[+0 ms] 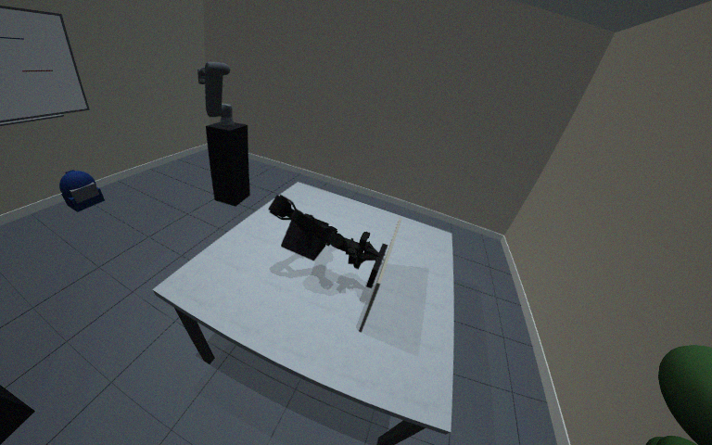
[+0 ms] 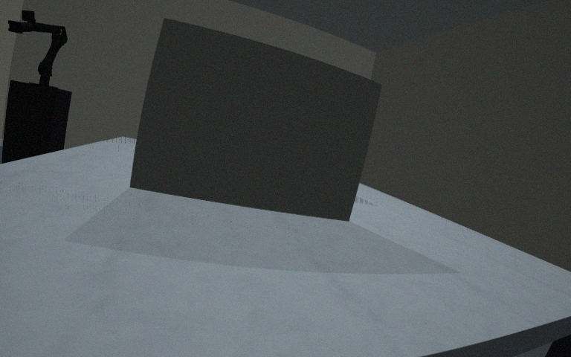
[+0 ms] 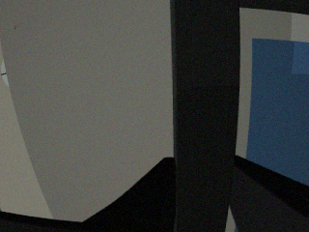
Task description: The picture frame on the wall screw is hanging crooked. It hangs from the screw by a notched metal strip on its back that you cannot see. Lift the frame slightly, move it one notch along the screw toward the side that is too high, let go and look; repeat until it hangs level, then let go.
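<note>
The picture frame [image 1: 373, 277] [image 3: 207, 72] has dark bars around a pale mat and a blue picture. It stands in front of the upright wall panel [image 1: 370, 307] [image 2: 256, 126] [image 3: 97, 97]. In the wrist view one side bar runs nearly upright between my fingers, with the blue picture to its right. My gripper [image 1: 379, 256] [image 3: 200, 166] is shut on that side bar. The screw and the notched strip are hidden behind the frame. In the exterior view the panel hides the frame and my gripper. Whether the frame is level cannot be told from these views.
The panel stands on the white table [image 1: 231, 283] [image 2: 210, 311], close beyond my fingers. My arm's dark base block [image 1: 304, 241] is on the table behind the gripper. Another arm [image 1: 214, 94] stands on a black pedestal [image 1: 228, 162] off the table.
</note>
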Available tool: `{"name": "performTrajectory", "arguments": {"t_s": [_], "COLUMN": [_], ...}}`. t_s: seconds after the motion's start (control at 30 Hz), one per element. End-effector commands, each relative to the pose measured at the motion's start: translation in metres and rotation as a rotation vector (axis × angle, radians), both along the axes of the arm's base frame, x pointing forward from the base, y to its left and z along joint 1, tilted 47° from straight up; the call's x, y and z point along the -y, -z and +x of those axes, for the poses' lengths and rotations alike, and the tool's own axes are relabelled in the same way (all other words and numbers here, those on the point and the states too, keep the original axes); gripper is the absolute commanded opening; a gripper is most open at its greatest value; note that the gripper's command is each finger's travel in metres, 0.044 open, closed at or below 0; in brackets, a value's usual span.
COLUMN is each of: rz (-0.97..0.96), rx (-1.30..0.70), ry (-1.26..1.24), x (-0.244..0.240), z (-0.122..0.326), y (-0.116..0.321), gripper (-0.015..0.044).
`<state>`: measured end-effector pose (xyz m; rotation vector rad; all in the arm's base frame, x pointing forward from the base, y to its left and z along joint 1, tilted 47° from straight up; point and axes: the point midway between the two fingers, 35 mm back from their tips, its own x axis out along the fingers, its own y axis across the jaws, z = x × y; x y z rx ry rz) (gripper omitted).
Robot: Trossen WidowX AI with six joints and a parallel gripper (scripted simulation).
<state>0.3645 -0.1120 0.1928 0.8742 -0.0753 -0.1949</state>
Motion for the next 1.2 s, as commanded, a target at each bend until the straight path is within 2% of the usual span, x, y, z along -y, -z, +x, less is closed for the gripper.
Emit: {"name": "performTrajectory", "arguments": {"t_s": [0.0,1.17], "rz": [0.002,0.002], "rx": [0.007,0.007], "ry": [-0.013,-0.013], "x": [-0.0048,-0.0067], "z": [0.0012,0.0015], "y": [-0.0006,0.0019], "gripper": [0.0,0.0]}}
